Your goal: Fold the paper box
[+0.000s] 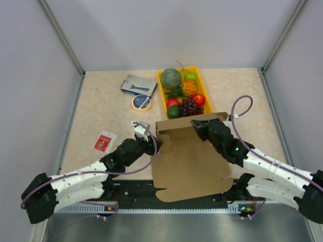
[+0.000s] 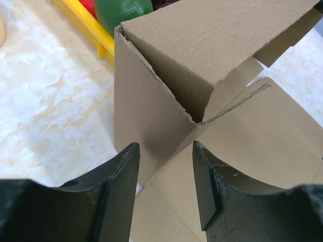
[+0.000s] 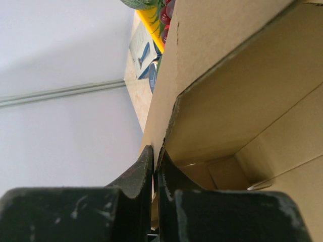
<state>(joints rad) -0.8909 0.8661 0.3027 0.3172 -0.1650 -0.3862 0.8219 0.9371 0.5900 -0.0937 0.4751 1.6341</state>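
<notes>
Left end effector [image 2: 164,171], released, faces a corner of the box [image 1: 189,161], lower centre of the top view. Right end effector [image 3: 155,169] pinches the rear wall; should that thin grip slip, the unlocked walls could spring flat.

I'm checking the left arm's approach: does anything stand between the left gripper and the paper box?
Nothing visible does. The left gripper is open right at the raised corner of the paper box, with only cardboard ahead of it. The yellow fruit tray lies beyond the box, not in between.
</notes>
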